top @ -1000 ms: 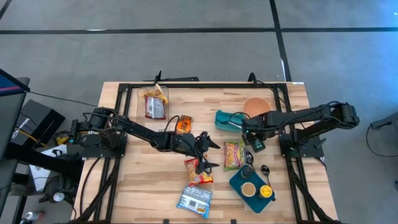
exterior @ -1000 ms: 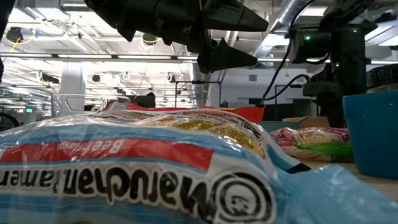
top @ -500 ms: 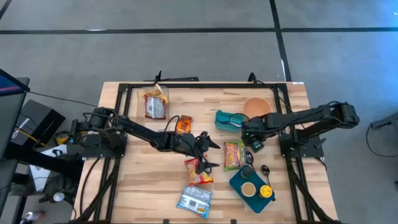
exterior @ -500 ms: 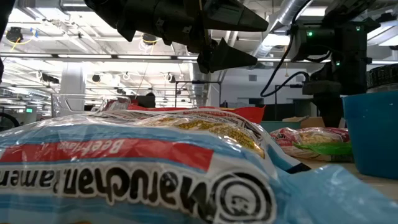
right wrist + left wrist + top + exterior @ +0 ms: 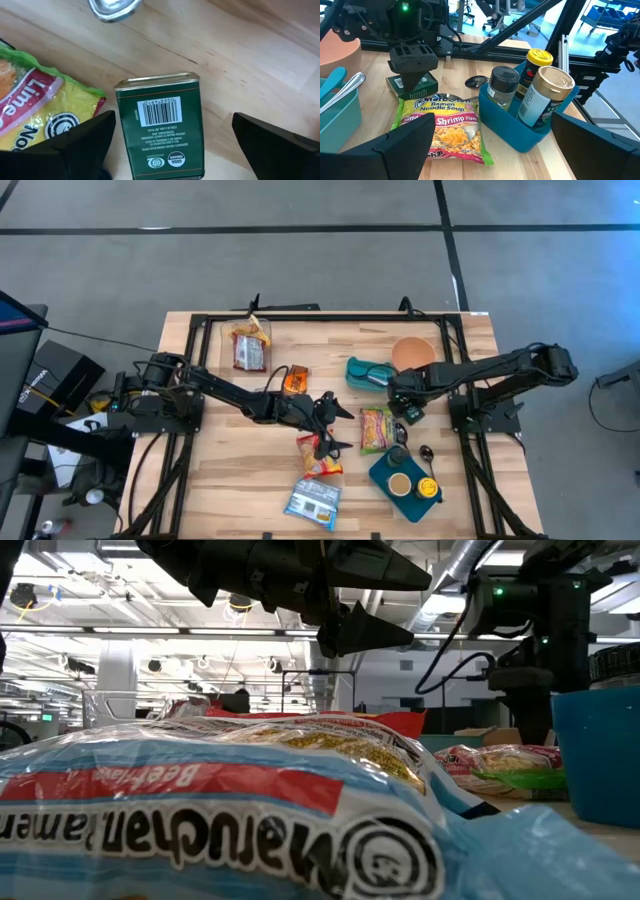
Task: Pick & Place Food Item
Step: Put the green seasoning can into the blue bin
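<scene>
A green tin (image 5: 162, 127) lies flat on the wooden table, barcode side up. My right gripper (image 5: 172, 145) hangs over it pointing down, open, with one finger on either side and touching nothing. In the high view the tin (image 5: 416, 414) lies beside a shrimp noodle packet (image 5: 376, 430). My left gripper (image 5: 343, 430) is open at mid-table, nearly level, facing that packet (image 5: 442, 130) with nothing between its fingers. A red and yellow packet (image 5: 318, 455) lies just near of it.
A blue caddy (image 5: 384, 476) with jars and a spoon (image 5: 427, 452) sit near the right gripper. A teal bin (image 5: 352, 370) and a pink bowl (image 5: 412, 352) stand farther back. Other packets (image 5: 248, 345) (image 5: 293, 380) (image 5: 313, 502) lie scattered. A black frame (image 5: 330, 319) rings the table.
My right wrist has turned a little over the green tin. Nothing on the table has moved.
</scene>
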Controlling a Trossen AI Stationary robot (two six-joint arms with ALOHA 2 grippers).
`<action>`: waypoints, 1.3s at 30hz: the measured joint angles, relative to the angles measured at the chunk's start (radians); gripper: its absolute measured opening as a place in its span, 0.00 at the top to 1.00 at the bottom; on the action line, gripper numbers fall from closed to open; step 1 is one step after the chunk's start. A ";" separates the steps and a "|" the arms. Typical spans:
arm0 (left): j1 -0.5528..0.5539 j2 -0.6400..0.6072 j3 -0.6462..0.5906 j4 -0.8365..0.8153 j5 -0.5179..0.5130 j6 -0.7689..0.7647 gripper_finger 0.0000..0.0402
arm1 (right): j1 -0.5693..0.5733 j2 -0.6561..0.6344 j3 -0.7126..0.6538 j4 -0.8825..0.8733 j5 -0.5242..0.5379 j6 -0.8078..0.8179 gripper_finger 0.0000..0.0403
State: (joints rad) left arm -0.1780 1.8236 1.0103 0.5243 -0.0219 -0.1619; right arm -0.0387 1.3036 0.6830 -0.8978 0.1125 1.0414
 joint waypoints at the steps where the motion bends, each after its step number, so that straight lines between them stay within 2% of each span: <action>1: 0.000 0.000 0.000 0.000 0.000 0.000 0.03 | 0.001 0.004 0.000 0.003 0.003 -0.005 0.02; 11: 0.000 0.000 0.000 0.001 0.000 0.000 0.03 | 0.004 0.105 0.000 0.024 0.008 -0.024 0.02; 18: 0.000 0.000 0.000 0.000 0.000 0.000 0.03 | 0.031 0.071 0.000 0.019 -0.010 -0.015 0.02; 26: 0.000 0.000 0.000 0.001 0.000 0.000 0.03 | 0.116 0.056 0.000 -0.005 0.005 0.095 0.02; 39: 0.000 0.000 0.000 0.009 0.000 0.000 0.03 | 0.295 0.056 0.000 -0.058 0.100 0.313 0.02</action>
State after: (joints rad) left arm -0.1780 1.8240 1.0103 0.5335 -0.0219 -0.1619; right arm 0.2567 1.3598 0.6827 -0.9554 0.2127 1.3543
